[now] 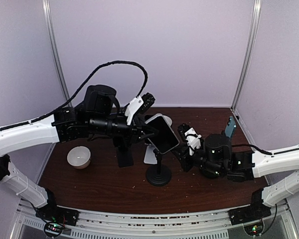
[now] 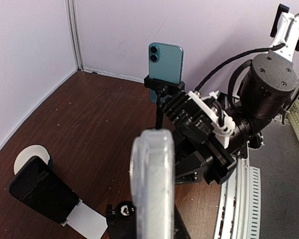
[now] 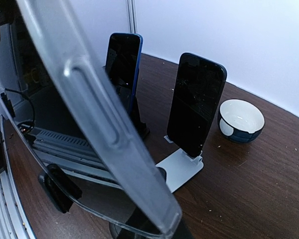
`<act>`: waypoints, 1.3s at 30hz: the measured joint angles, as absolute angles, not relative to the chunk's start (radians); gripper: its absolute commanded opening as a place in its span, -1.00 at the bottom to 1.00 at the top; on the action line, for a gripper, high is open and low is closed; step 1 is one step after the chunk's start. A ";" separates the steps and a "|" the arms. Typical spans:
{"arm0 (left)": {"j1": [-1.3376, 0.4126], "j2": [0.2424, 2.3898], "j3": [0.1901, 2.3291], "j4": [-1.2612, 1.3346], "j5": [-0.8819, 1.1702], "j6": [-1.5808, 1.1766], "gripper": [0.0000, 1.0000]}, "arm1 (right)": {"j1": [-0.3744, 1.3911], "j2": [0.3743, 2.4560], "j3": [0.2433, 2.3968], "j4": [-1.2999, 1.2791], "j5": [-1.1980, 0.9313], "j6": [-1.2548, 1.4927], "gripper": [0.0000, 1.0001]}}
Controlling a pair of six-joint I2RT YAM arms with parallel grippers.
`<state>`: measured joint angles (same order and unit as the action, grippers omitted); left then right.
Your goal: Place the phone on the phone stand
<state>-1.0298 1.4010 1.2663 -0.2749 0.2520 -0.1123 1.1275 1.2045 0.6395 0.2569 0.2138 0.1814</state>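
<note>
Pinching the phone (image 1: 162, 133); left claw (image 1: 147, 130), right claw (image 1: 182, 143).

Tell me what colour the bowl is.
Bowl: white inside, dark blue outside; clearest in right wrist view.

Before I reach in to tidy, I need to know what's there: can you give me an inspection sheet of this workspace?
Surface: dark wooden table, scattered crumbs.
Job's things: clear-cased phone held above the round-base stand.
Clutter: white bowl; dark phone on a white stand; blue phone on a black stand; teal phone clamped on a pole stand.
Grippers: left gripper shut on the clear-cased phone; right gripper shut on its opposite edge.
Cables: black cable looping over the left arm.
Surroundings: pale enclosure walls.
</note>
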 measured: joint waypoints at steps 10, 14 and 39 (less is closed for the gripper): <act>-1.018 1.446 1.285 -0.286 0.312 -0.024 -1.00 | 1.121 1.148 0.616 0.189 0.142 0.156 -0.14; -1.018 1.454 1.285 -0.294 0.338 0.002 -1.00 | 1.113 1.071 0.612 0.155 0.141 0.147 0.39; -1.009 1.567 1.381 -0.500 0.415 0.179 -1.00 | 0.881 1.154 0.860 -0.098 -0.546 -0.038 0.19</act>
